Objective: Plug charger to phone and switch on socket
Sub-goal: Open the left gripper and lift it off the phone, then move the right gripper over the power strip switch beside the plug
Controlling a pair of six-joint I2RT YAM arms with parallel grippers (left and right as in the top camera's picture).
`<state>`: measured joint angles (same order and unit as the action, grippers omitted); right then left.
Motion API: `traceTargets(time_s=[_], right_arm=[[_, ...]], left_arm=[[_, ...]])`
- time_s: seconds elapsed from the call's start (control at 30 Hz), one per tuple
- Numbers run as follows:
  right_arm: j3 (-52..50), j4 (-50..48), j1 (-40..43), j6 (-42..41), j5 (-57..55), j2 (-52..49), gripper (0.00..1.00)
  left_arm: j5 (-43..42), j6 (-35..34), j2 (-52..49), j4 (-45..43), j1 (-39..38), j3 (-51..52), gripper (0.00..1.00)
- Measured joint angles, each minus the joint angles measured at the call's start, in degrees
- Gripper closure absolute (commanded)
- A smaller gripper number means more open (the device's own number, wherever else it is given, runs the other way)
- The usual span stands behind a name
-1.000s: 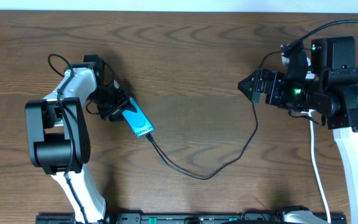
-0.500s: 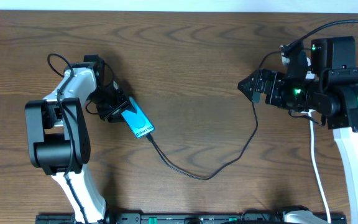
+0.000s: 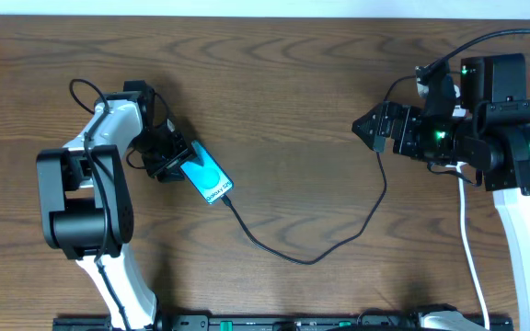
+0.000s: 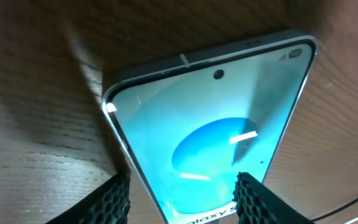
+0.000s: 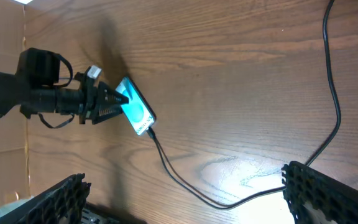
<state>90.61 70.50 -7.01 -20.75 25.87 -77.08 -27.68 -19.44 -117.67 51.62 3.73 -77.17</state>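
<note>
Your left gripper (image 3: 180,164) is letting go of the phone (image 3: 207,179) at its upper-left end, its fingers opening. The phone is screen up on the table (image 3: 274,74), slanting away from the gripper toward the lower right. The charger (image 3: 311,260) loops across the wood and its tip meets the phone's far end — it looks seated, though that is only a judgement. Plugging seems nearly done, so the socket comes next, and no view shows its switch clearly. Your right gripper (image 3: 362,126) hovers well apart, fingers spread and empty — the likely one for the switch.
</note>
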Motion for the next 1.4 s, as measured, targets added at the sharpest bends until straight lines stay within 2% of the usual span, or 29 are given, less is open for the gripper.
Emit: traceTargets(time_s=[0.53, 0.57, 0.6, 0.73, 0.9, 1.07, 1.17, 1.27, 1.4], right_arm=[[0.00, 1.62, 0.00, 0.92, -1.99, 0.00, 0.01], [0.00, 1.68, 0.00, 0.94, -2.54, 0.00, 0.01], [0.00, 1.68, 0.00, 1.01, -2.93, 0.00, 0.01], [0.00, 1.70, 0.00, 1.33, -6.10, 0.00, 0.01], [0.00, 1.38, 1.51, 1.73, -10.49, 0.00, 0.01], [-0.02, -2.49, 10.40, 1.90, -11.58, -0.04, 0.01], [0.11, -7.37, 20.06, 2.91, -5.86, -2.23, 0.01], [0.87, -9.09, 25.88, 3.89, 0.28, -6.84, 0.01], [3.98, -9.60, 30.86, 6.29, 9.14, -17.94, 0.01]], left_arm=[[2.58, 0.00, 2.16, -1.07, -0.02, -0.85, 0.26], [2.60, 0.00, 2.84, -1.07, -0.02, -0.92, 0.23], [2.84, 0.00, 5.40, -1.22, -0.02, -0.98, 0.18], [3.26, -0.04, 17.84, -1.46, -0.02, -2.25, 0.11], [3.65, 0.00, 33.18, -1.64, -0.02, -3.15, 0.09], [3.72, -0.02, 45.11, -1.49, -0.02, -3.17, 0.09], [3.69, 0.00, 53.27, -1.40, -0.02, -3.17, 0.09], [3.85, 0.00, 58.60, -1.38, -0.02, -3.19, 0.09], [4.50, 0.00, 63.65, -1.25, -0.02, -3.19, 0.09]])
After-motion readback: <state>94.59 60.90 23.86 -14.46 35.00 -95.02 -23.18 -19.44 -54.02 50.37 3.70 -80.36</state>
